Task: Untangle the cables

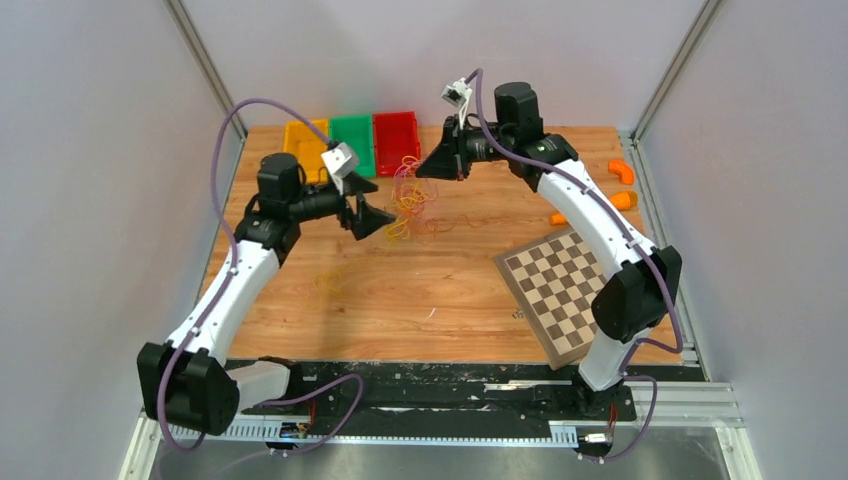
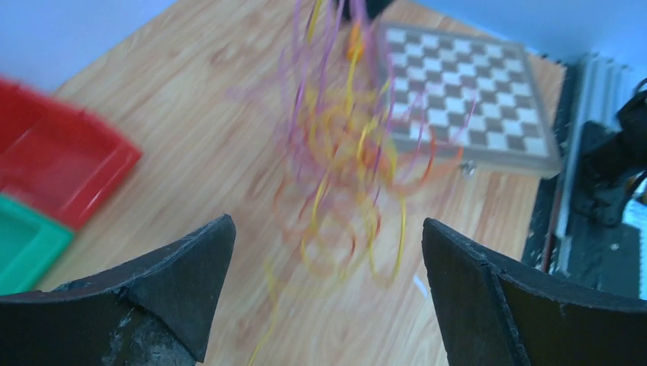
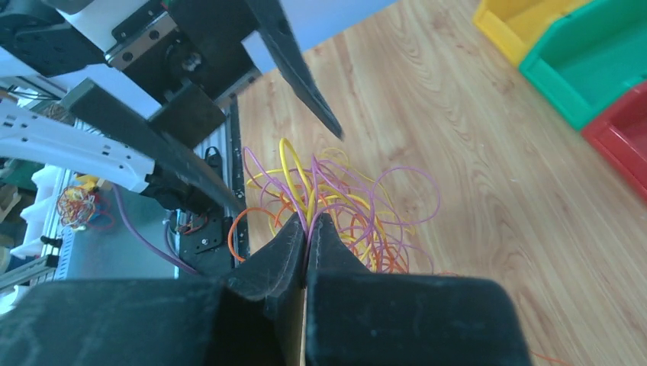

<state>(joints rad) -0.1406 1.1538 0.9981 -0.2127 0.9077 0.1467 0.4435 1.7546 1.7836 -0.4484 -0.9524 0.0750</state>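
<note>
Right now my right gripper (image 3: 307, 223) is pinching the cables (image 3: 358, 202) tight (yellow, orange and purplish loops), which are hanging in a tangle over the wooden table (image 1: 400, 300); my left gripper (image 2: 328, 223) is gaping wide just beside that tangle, gripping nothing; the red bin (image 1: 396, 132) is sitting just beyond.

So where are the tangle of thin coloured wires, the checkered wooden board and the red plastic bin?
tangle of thin yellow, orange and purple wires (image 3: 339, 204): right wrist view, middle of the bunch.
checkered wooden board (image 1: 560, 290): top view, centre squares.
red plastic bin (image 1: 396, 135): top view, bare floor.
</note>
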